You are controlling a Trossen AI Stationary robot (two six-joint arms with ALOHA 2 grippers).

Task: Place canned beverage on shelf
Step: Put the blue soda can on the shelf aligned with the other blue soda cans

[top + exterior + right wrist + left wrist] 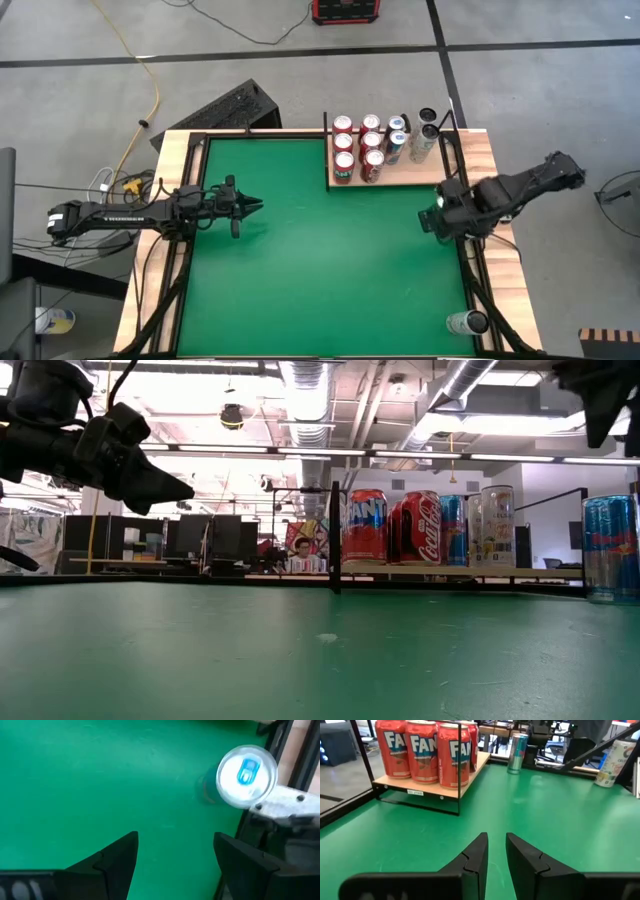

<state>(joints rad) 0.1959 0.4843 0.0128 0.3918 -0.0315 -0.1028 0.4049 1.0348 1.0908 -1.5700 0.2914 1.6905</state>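
The pale wooden shelf (410,172) with thin black posts stands at the table's far right and bears several cans, red ones (344,150) among them. It also shows in the left wrist view (427,789) and the low view (480,570). A blue and silver can (246,775) stands upright on the green table by the right rail, in front of the shelf (518,752) (610,550). My right gripper (175,837) hovers open above the table near this can, apart from it (432,215). My left gripper (497,836) is at the table's left, empty, its fingers a narrow gap apart (250,207).
A pale can (467,322) stands at the near right corner by the rail, also seen in the left wrist view (612,762). Black rails (170,200) border the green surface. The green middle of the table (320,260) is bare.
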